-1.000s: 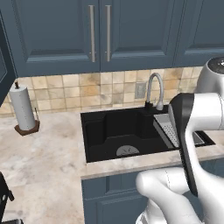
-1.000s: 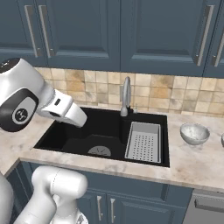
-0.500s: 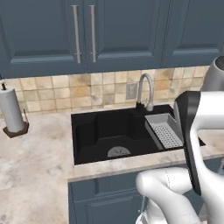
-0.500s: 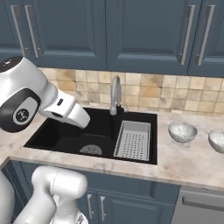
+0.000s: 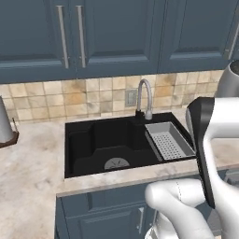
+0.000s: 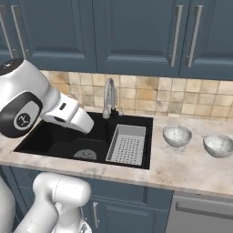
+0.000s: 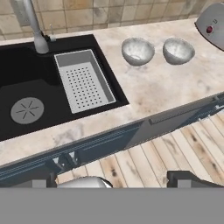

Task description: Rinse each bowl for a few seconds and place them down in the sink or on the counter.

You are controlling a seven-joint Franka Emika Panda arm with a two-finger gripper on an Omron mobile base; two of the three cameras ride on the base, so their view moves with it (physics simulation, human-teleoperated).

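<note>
Two speckled grey-white bowls stand upright side by side on the beige counter (image 6: 182, 168), right of the sink. The nearer bowl (image 6: 177, 135) (image 7: 138, 50) sits close to the basin's right rim, and the other bowl (image 6: 218, 144) (image 7: 178, 50) is further right. The black sink (image 5: 100, 140) (image 6: 68, 141) (image 7: 17, 70) has a round grey drain (image 7: 27, 110) and a curved silver faucet (image 5: 144, 98) (image 6: 108, 98). My gripper (image 7: 109, 178) is open with nothing between its fingertips. It hangs out in front of the counter's front edge, well short of both bowls.
A grey perforated tray (image 6: 127, 143) (image 7: 85, 81) fills the sink's right end. A rounded grey appliance (image 7: 212, 22) stands on the counter beyond the bowls. A paper towel roll (image 5: 4, 126) is at far left. Blue cabinets hang above, and wooden floor (image 7: 175, 153) lies below the hand.
The base has driven to the right, so the whole scene slid left in both base views. The second bowl came into the right base view. The arm's pose and open jaws are unchanged.
</note>
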